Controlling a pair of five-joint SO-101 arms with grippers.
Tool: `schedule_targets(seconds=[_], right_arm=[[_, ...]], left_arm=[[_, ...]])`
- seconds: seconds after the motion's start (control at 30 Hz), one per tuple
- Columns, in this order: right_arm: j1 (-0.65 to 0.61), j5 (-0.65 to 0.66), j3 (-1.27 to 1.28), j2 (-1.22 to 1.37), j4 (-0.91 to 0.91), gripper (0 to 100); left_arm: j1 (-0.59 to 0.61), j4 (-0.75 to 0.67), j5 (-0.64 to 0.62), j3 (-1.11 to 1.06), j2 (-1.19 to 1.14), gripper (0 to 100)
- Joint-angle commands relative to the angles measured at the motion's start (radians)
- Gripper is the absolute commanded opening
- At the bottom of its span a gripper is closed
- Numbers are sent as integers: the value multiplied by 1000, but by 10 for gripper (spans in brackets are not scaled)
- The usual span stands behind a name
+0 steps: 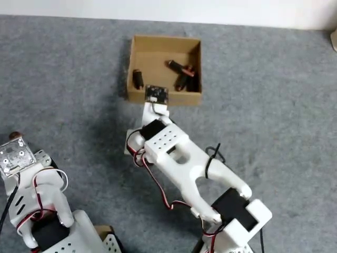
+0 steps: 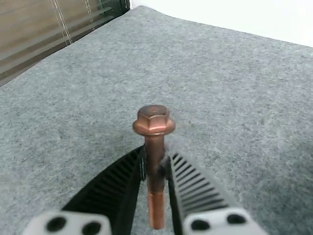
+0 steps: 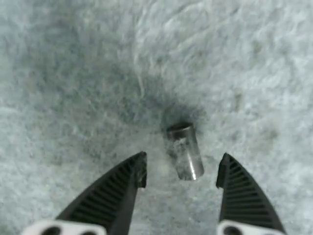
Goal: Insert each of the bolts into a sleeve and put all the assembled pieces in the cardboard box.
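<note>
The task looks well advanced but not finished. The cardboard box point(image 1: 138, 45) stands at the far side of the grey surface point(image 1: 263, 105) and holds several dark assembled pieces point(image 1: 179, 69): one lies alone near one side wall point(image 1: 137, 79) and a small cluster lies toward the opposite corner. The exact count is hard to make out, though it seems to be about four. One pairing seems to be left. The left end effector point(image 2: 155, 159) is clamped on a copper-coloured bolt point(image 2: 154, 122), gripping the shank partway down, so that the flanged hex head stands clear above the fingertips and the plain end pokes out below them. In the high view that arm sits at the near edge of the surface, well apart from the box. The right end effector point(image 3: 183, 157) is spread wide just above the surface, with a short metal sleeve point(image 3: 184, 147) lying on its side between the two fingertips and touching neither. In the high view the right arm stretches toward the box, its wrist just in front of the near wall. What remains, by my reading, is to grasp this sleeve, bring it to the held bolt, slide the two together and drop the finished piece in with the others.
</note>
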State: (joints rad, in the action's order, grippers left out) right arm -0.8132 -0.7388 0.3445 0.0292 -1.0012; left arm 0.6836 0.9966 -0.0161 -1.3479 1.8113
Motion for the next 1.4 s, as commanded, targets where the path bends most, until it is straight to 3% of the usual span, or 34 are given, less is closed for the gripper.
schedule_targets(seconds=[0.0, 0.5, 0.67, 0.77, 0.97, 1.17, 1.37], right_arm=[[-12, -5, -30, -5, -13, 224], [-24, 8, 65, -4, -15, 224], [-10, 232, 194, -4, 96, 224], [-8, 252, 266, -5, 202, 224], [-13, 269, 269, -13, 214, 224], [-13, 496, 226, -7, 216, 224], [-13, 569, 225, -7, 249, 224]], left_arm=[[5, -28, -3, 54, 13, 11], [4, -28, -3, 50, 13, 11], [4, -28, -3, 50, 13, 11], [4, -28, -3, 51, 13, 11], [8, -28, -3, 53, 15, 11], [8, -28, 0, 53, 15, 11], [8, -28, 0, 53, 15, 11]])
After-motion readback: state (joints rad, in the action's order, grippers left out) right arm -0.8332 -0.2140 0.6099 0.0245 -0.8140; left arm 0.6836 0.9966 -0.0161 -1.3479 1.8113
